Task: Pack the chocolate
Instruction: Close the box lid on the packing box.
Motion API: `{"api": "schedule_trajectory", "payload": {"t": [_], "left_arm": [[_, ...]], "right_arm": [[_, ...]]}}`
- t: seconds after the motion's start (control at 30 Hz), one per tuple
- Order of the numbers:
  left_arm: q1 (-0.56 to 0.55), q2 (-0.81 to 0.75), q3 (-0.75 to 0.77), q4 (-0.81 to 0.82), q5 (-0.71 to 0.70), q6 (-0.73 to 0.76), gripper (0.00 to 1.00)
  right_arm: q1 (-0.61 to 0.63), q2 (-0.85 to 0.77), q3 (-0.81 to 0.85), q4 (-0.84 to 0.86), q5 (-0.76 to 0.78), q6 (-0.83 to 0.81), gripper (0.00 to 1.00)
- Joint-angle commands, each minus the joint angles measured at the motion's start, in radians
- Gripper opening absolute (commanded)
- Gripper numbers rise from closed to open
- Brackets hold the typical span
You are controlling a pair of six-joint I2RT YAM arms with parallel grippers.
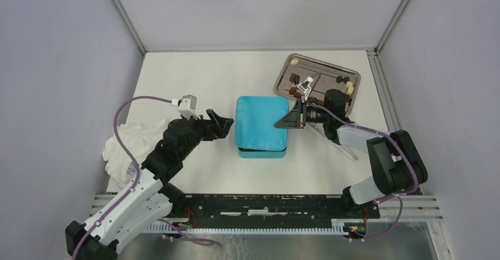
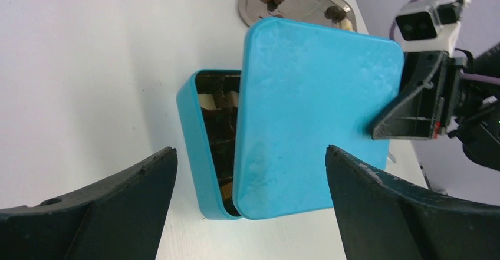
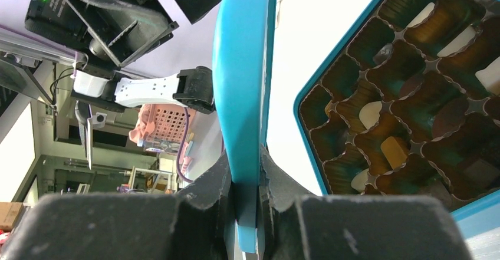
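The right gripper (image 3: 246, 180) was closed narrowly on the edge of the teal lid (image 2: 318, 107). It held the lid tilted over the teal box (image 2: 190, 131) at the middle of the table (image 1: 194, 77), with part of the box's inside left in view. Whether the lid touched the box could not be told. The left gripper (image 2: 250, 154) hung just left of the box, its jaws spread wide with nothing between them, apart from both box and lid. Cream and brown chocolates (image 3: 370, 114) sat in cups of the brown gridded insert (image 3: 394, 65) inside the box. Loose chocolates (image 1: 294, 75) lay scattered on the metal tray (image 1: 330, 63) at the far right. A crumpled white cloth (image 1: 127, 145) lay at the table's left edge.
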Motion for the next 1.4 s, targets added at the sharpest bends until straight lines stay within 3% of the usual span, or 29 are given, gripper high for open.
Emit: {"api": "schedule_trajectory", "payload": {"t": [0.0, 0.13, 0.23, 0.37, 0.53, 0.6, 0.73, 0.8, 0.9, 1.07, 1.2, 1.37], "left_arm": [[0.074, 0.074, 0.086, 0.009, 0.110, 0.036, 1.00], [0.184, 0.120, 0.113, 0.079, 0.268, 0.001, 1.00], [0.193, 0.141, 0.084, 0.100, 0.335, -0.038, 1.00], [0.193, 0.086, 0.055, 0.083, 0.288, -0.026, 1.00], [0.193, 0.052, 0.000, 0.006, 0.234, -0.020, 0.97], [0.193, 0.088, 0.007, -0.007, 0.234, -0.009, 0.92], [0.191, 0.228, 0.006, 0.039, 0.287, -0.027, 0.66], [0.190, 0.306, 0.038, 0.029, 0.266, -0.013, 0.56], [0.156, 0.431, 0.119, -0.018, 0.227, 0.023, 0.52], [0.048, 0.577, 0.242, -0.097, 0.056, 0.028, 0.53], [-0.066, 0.655, 0.344, -0.223, -0.176, 0.009, 0.56], [-0.095, 0.719, 0.392, -0.250, -0.249, 0.002, 0.57]], "right_arm": [[0.002, -0.001, 0.006, 0.033, -0.001, -0.004, 0.05], [0.002, -0.002, 0.012, 0.033, -0.005, 0.013, 0.05], [0.000, -0.027, 0.005, 0.044, -0.002, 0.014, 0.05], [-0.042, -0.066, 0.017, 0.110, -0.026, 0.077, 0.03], [-0.234, -0.193, -0.010, 0.177, -0.016, 0.120, 0.01], [-0.300, -0.225, -0.034, 0.260, -0.025, 0.170, 0.01], [-0.393, -0.290, -0.072, 0.237, -0.028, 0.131, 0.00], [-0.428, -0.308, -0.088, 0.206, -0.022, 0.094, 0.00], [-0.445, -0.305, -0.118, 0.202, -0.026, 0.071, 0.00], [-0.458, -0.289, -0.124, 0.198, -0.032, 0.068, 0.00], [-0.457, -0.293, -0.132, 0.183, -0.040, 0.062, 0.00], [-0.459, -0.320, -0.128, 0.161, -0.034, 0.042, 0.00]]}}
